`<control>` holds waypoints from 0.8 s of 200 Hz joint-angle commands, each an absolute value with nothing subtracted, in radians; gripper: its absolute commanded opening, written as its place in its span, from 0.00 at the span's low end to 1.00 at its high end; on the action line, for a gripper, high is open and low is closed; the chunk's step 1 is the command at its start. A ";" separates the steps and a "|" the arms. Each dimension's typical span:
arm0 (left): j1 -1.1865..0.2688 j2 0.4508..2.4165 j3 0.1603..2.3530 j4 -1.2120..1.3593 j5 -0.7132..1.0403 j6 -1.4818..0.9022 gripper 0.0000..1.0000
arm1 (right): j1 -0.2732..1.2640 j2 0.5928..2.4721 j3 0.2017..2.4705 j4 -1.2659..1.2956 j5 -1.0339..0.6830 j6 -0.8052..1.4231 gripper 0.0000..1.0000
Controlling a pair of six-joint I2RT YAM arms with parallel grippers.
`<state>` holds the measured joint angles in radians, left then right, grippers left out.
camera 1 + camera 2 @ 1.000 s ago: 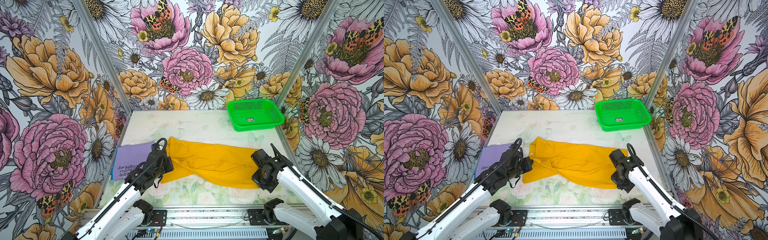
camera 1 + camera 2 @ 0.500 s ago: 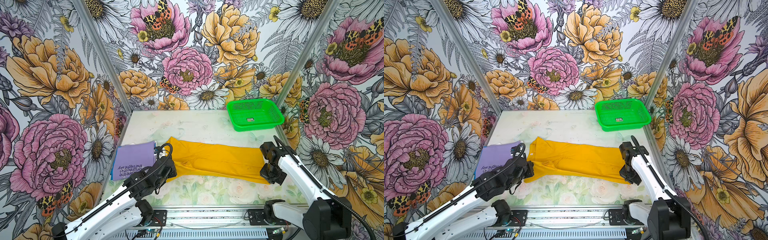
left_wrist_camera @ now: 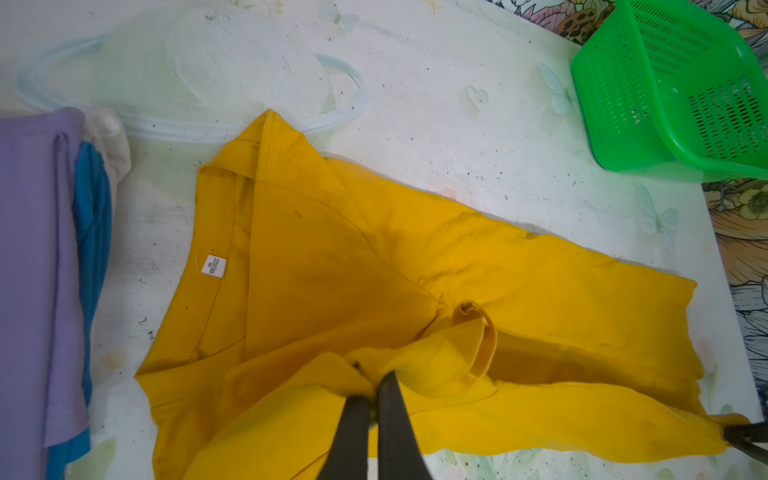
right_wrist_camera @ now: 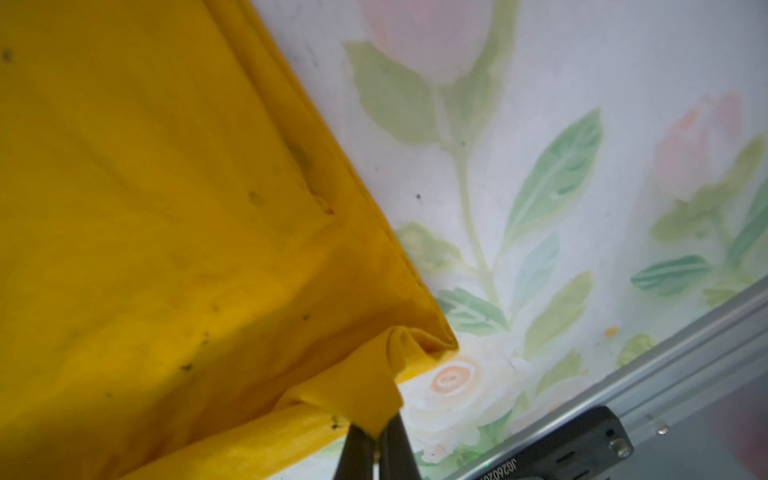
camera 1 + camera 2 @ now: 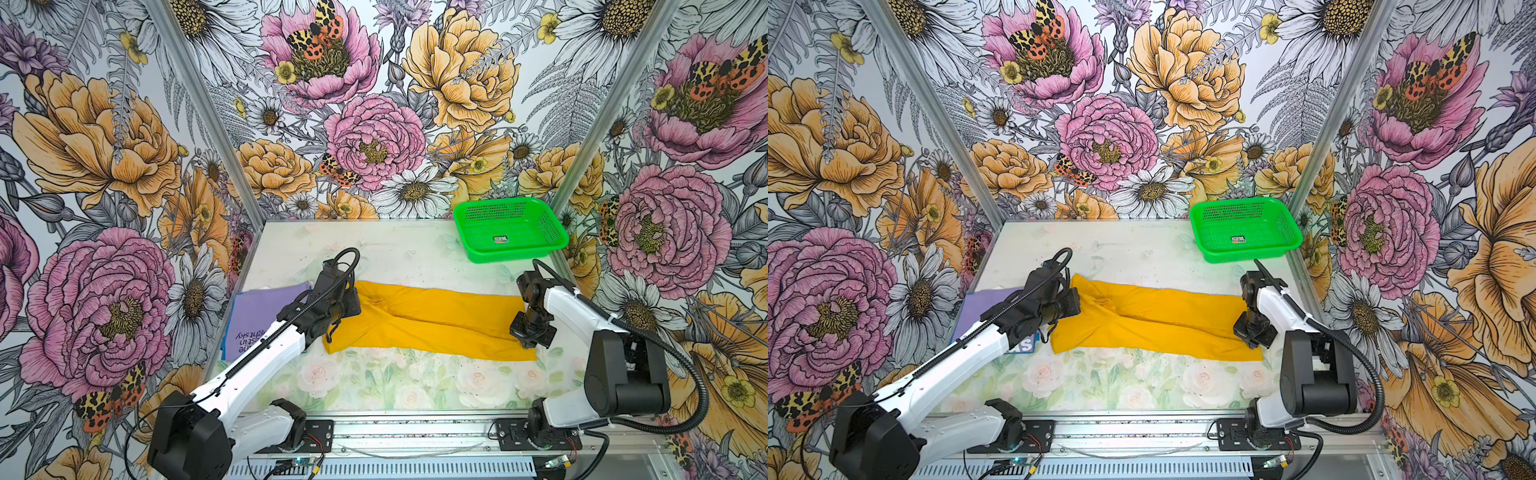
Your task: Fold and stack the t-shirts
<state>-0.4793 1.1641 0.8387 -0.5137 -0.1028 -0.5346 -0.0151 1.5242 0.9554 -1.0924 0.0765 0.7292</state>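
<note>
Find the yellow t-shirt (image 5: 436,320) folded into a long band at table centre; the print on its neck label (image 3: 214,266) is unreadable. The lavender t-shirt (image 5: 257,316) lies at 9 o'clock, its dark text partly hidden. Only the right arm reaches low; the left is raised. The left gripper (image 3: 376,382) and right gripper (image 4: 378,432) pinch the yellow cloth at its 9 and 3 o'clock ends.

yellow t-shirt (image 5: 436,320): folded lengthwise, mid-table | purple t-shirt (image 5: 254,306): folded, just left

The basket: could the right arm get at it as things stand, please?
Probably not yet: the right arm has its jaws shut on the yellow shirt, so it must let go first; nothing else blocks the basket.
</note>
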 commanded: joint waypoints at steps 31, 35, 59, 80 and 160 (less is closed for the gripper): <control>-0.454 1.213 0.854 -0.443 -0.085 -0.505 0.00 | -0.045 1.616 1.060 -1.011 0.032 0.677 0.00; -0.451 1.215 0.851 -0.437 -0.084 -0.506 0.00 | -0.047 1.621 1.067 -1.011 0.030 0.675 0.00; -0.427 1.228 0.852 -0.416 -0.082 -0.507 0.00 | -0.060 1.659 1.097 -1.007 0.025 0.668 0.00; -0.409 1.243 0.859 -0.402 -0.081 -0.499 0.00 | -0.070 1.691 1.120 -1.003 0.020 0.667 0.00; -0.354 1.384 0.948 -0.353 -0.040 -0.458 0.00 | -0.083 1.768 1.214 -0.989 -0.007 0.658 0.00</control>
<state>-0.3702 1.3525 0.8825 -0.4114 -0.0631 -0.4961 -0.0738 1.7512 1.1706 -1.0077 0.0017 0.6670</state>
